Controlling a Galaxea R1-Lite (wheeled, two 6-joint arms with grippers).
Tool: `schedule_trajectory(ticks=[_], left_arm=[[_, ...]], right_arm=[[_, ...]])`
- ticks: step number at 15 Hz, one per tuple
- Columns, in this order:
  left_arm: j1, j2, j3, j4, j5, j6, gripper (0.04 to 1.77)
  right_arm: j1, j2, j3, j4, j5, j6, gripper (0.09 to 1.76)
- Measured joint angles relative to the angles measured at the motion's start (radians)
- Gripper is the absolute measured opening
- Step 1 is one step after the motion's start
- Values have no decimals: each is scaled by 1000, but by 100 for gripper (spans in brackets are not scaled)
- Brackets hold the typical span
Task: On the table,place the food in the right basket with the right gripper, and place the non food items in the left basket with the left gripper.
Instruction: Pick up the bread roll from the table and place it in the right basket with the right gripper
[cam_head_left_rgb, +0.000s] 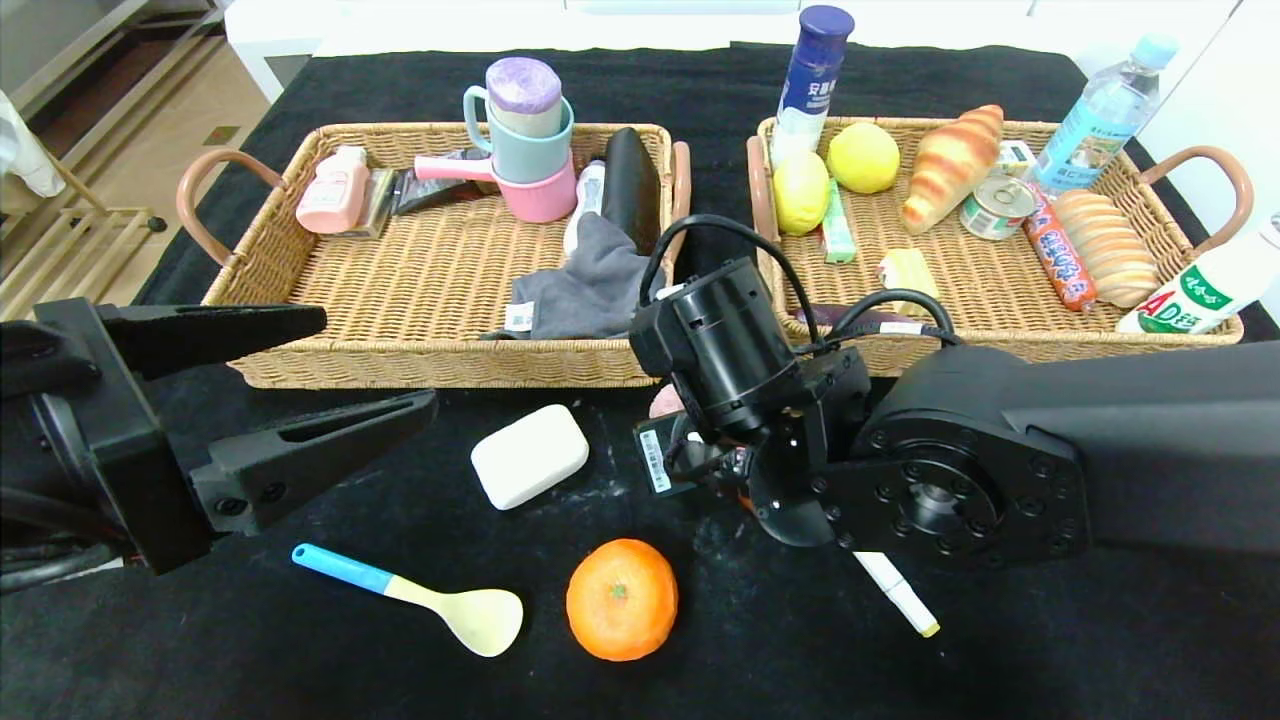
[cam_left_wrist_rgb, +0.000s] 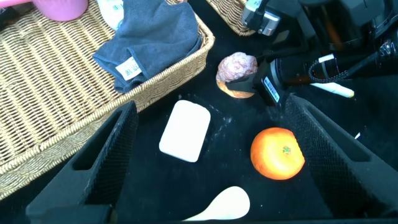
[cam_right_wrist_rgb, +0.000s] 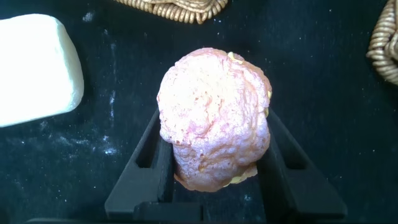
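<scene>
Between the two baskets, just off their front edges on the black table (cam_head_left_rgb: 250, 650), a pinkish lumpy pastry (cam_right_wrist_rgb: 214, 118) sits clamped in the right gripper (cam_right_wrist_rgb: 214, 158), with a finger pressed against each side of it. From the head view the arm pretty much hides it; only a sliver of pink shows.

Just to its left is a white bar of soap (cam_head_left_rgb: 529, 455), and nearer the front edge there's an orange (cam_head_left_rgb: 621, 599) and a spoon (cam_head_left_rgb: 420, 598) with a blue handle. A white marker (cam_head_left_rgb: 897, 592) pokes out from under the right arm.

Over on the left side of the table, the left gripper (cam_head_left_rgb: 330, 370) hangs above the tabletop with its fingers spread wide, holding nothing.

Behind all that, the left basket (cam_head_left_rgb: 300, 365) has cups, a grey cloth (cam_head_left_rgb: 590, 285) and some bottles in it, and the right basket (cam_head_left_rgb: 1000, 345) is packed with lemons, a croissant (cam_head_left_rgb: 950, 165), a can and drinks.
</scene>
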Motion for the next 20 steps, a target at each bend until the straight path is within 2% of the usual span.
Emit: schedule_trajectory(ticks=[11,20], left_arm=[[0,1,1,0,1,0,172],[0,0,2,0,1,0,172]], right_arm=[[8,-113,-2,11,1,-5,82],[-27,-197,-26,9,3,-80,82]])
